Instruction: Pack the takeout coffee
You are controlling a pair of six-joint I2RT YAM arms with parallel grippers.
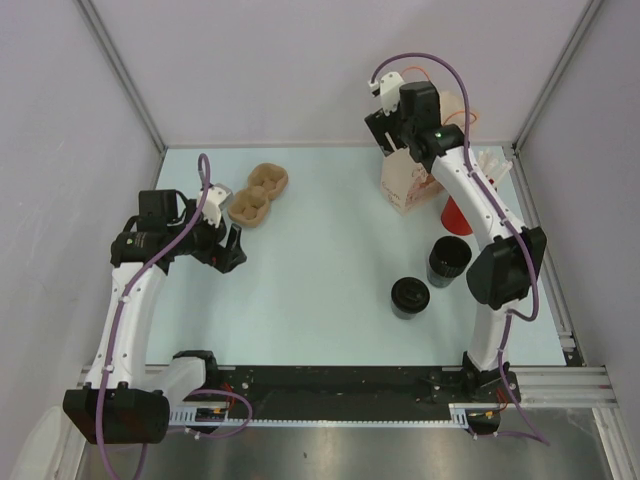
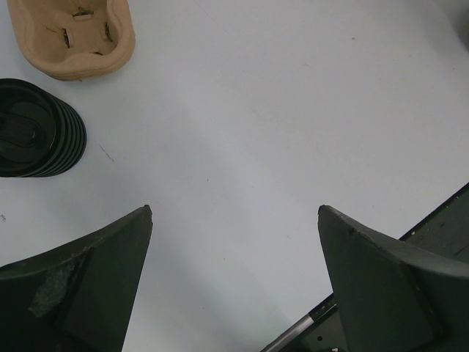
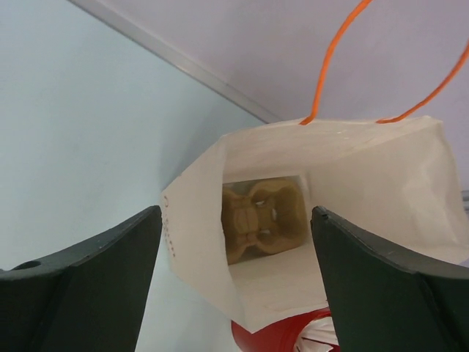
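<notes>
1. Nearest the lens, the left gripper (image 2: 234,213) showed its two dark fingers spread wide over bare tabletop with nothing between them. It hung well to the left of the white paper bag (image 1: 405,185).
2. The pale blue table (image 1: 320,260) carried everything. The bag stood upright on its far right part, with its mouth open upward and its orange handles (image 3: 330,66) raised.
3. The right gripper (image 3: 236,213) hung directly above the bag's mouth, fingers apart and gripping nothing.
4. At the bottom of the bag lay a cardboard carrier (image 3: 264,220).
5. A loose carrier (image 1: 258,195) lay flat well to the left of the bag, between the bag and the left gripper.
6. A red cup (image 1: 455,215) stood just beside the bag's near right corner.
7. A taller black cup (image 1: 448,262), its top open, stood on the near side of the bag, past the red cup.
8. The takeout coffee (image 1: 410,298) sat outside the bag and farther from it on that near side, just beside the taller cup. The two did not touch. It stood upright on its base with its long axis vertical and its ringed lid facing straight up toward the overhead camera. Neither gripper was on it.
</notes>
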